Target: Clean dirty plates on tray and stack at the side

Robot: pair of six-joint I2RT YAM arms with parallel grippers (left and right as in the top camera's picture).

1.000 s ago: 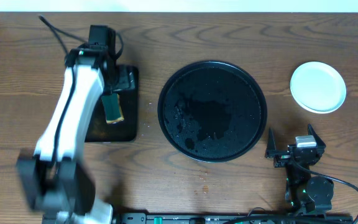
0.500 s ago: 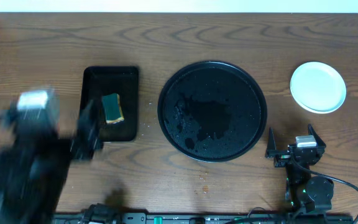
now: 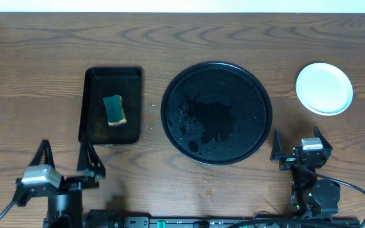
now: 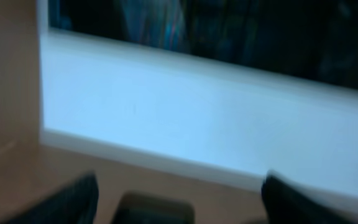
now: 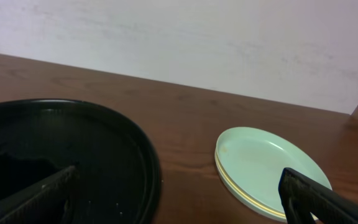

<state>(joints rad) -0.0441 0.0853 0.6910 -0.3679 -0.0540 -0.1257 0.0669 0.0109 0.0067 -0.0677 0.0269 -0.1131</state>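
The plates point(image 3: 324, 88) sit in one stack at the back right of the table; in the right wrist view point(image 5: 271, 169) a mint-blue plate lies on top with a yellow rim showing under it. The large round black tray point(image 3: 217, 112) sits mid-table, wet and holding no plates; its rim shows in the right wrist view point(image 5: 146, 160). My left gripper point(image 3: 65, 166) is open and empty at the front left; its view is blurred point(image 4: 178, 199). My right gripper point(image 3: 301, 143) is open and empty at the front right, between tray and stack point(image 5: 179, 199).
A smaller rectangular black tray point(image 3: 111, 105) at the left holds a green and yellow sponge point(image 3: 114, 110). The left wrist view shows a blurred white wall point(image 4: 197, 118) and a dark shape low down.
My left arm has pulled back from over the rectangular tray to the table's front left, leaving the sponge in it. The right arm has not moved.
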